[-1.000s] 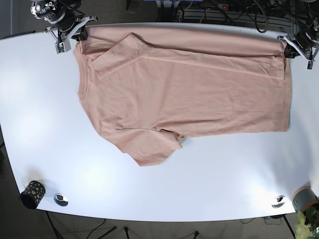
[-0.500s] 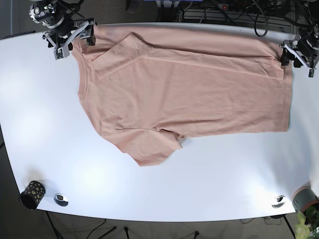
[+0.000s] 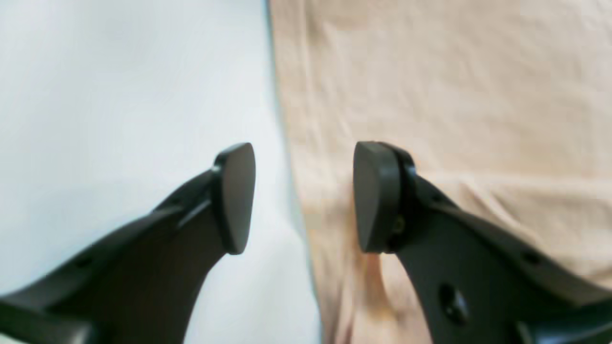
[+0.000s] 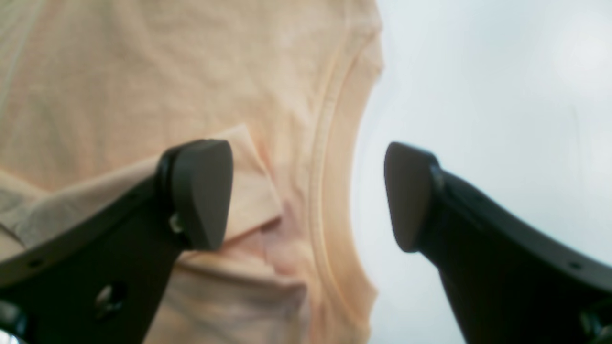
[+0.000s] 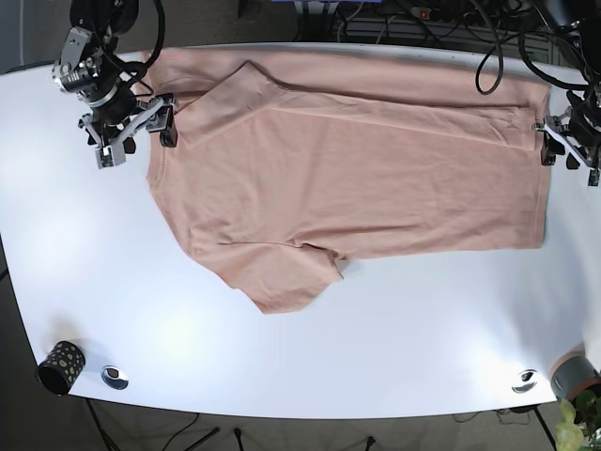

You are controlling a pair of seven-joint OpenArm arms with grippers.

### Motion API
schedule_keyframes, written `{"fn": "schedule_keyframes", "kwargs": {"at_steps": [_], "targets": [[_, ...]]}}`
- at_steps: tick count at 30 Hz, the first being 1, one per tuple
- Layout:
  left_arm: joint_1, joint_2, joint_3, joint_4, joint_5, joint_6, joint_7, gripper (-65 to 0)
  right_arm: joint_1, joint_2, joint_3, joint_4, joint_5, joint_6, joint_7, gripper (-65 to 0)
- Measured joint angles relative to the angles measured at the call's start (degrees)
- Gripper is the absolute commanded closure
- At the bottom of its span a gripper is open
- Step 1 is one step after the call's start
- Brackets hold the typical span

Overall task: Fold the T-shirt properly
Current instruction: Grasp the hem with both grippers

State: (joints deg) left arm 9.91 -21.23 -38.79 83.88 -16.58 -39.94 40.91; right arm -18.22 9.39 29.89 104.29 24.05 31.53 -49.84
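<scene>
On white table [image 5: 394, 338], peach shirt [image 5: 357, 178] lies partly folded. Left gripper [image 5: 569, 147] spread, straddling hem edge [image 3: 287, 157]. Right gripper [image 5: 134, 130] spread over collar [image 4: 330, 167], holding nothing.

right gripper [image 4: 308, 196]: jaws spread wide, nothing between them | T-shirt [image 4: 143, 95]: peach, ribbed collar curving under the gap, folded flap beneath the left finger | table [image 4: 502, 95]: white, beneath the right finger
</scene>
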Motion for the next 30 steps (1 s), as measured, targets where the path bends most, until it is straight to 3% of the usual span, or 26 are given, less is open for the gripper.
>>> {"fn": "schedule_keyframes", "kwargs": {"at_steps": [9, 13, 21, 30], "targets": [[-6.9, 0.1, 2.3, -0.3, 5.9, 0.0, 0.0, -30.7, 12.3, 2.8, -2.7, -11.2, -0.7, -0.44, -1.8, -46.5], [-10.1, 0.6, 5.3, -3.0, 5.8, -0.2, -0.2, -30.7, 17.9, 4.0, -5.0, -16.9, 0.2, 0.02, -2.3, -46.5], [-13.6, 0.4, 4.9, -9.6, 6.3, 0.0, -0.1, -30.7, 29.9, 7.6, -9.5, -30.6, -0.6, -0.04, -1.8, -46.5], [-15.2, 0.1, 4.7, -10.4, 6.3, 0.0, -0.2, -30.8, 39.6, 9.2, -16.8, -46.2, -0.3, -0.02, 6.1, -46.1]]}}
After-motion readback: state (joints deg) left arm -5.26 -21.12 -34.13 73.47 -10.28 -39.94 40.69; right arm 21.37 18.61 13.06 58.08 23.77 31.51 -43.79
